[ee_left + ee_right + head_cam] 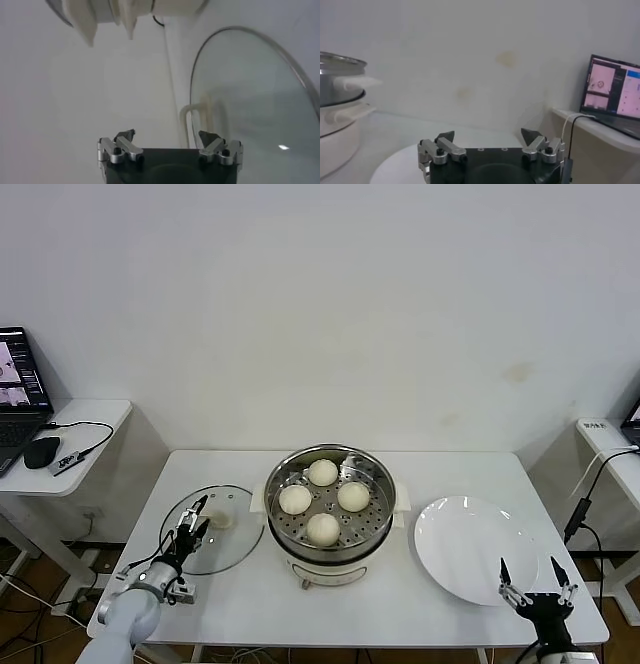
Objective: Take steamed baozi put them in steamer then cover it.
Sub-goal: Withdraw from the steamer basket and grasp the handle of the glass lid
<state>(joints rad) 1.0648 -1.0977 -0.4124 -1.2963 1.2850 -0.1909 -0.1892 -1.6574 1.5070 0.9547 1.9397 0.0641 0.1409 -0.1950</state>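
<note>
The steamer (330,506), a round polished steel pot on a cream-white base, holds four smooth dome-shaped baozi (323,529) on its perforated tray. The cover (222,529), a clear glass disc with a metal rim and cream bar handle, lies flat on the white table (400,604). The left gripper (193,516) hovers over the cover, fingers spread wide, empty. The right gripper (537,576) sits at the near edge of a flat glossy white plate (470,549), fingers apart, holding nothing.
</note>
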